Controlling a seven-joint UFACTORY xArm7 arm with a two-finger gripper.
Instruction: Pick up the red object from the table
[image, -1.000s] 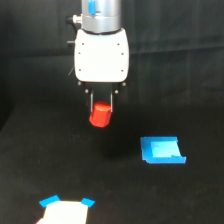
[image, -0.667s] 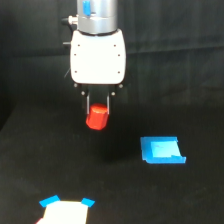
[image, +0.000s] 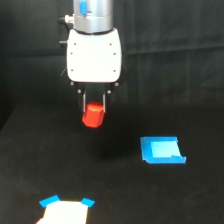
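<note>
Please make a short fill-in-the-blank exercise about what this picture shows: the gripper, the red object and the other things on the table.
1. The gripper is shut on the ____ object.
2. The flat square piece on the table is ____ in colour.
3. That square piece lies toward the exterior view's ____ of the gripper.

Missing words: red; blue; right

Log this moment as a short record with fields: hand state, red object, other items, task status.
hand: shut on the red object, fingers pointing down
red object: gripped at its top, hanging tilted, lifted off the table
blue square piece: on the table, toward the exterior view's right, apart from the hand
white piece with blue corners: at the bottom edge
task status: object held
</note>
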